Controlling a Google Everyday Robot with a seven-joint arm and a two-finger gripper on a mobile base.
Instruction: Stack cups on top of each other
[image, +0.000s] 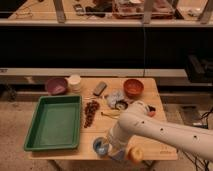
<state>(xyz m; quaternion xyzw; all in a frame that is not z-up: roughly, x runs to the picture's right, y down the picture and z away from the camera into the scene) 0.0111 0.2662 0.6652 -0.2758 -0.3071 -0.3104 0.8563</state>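
A light blue cup (101, 146) stands upright near the table's front edge, right of the green tray. My gripper (113, 148) hangs at the end of the white arm (150, 126) and sits right against the cup's right side, hiding part of it. A cream-white squat cup (75, 82) stands at the back left, beside the purple bowl. A dark cup with a pale inside (121, 105) sits mid-table, just behind the arm and partly hidden by it.
A green tray (31, 144) fills the left of the wooden table (150, 150). A purple bowl (56, 85) and an orange bowl (133, 87) stand along the back. A grey block (100, 88), a crumpled wrapper (114, 97) and brown clutter (91, 113) lie mid-table.
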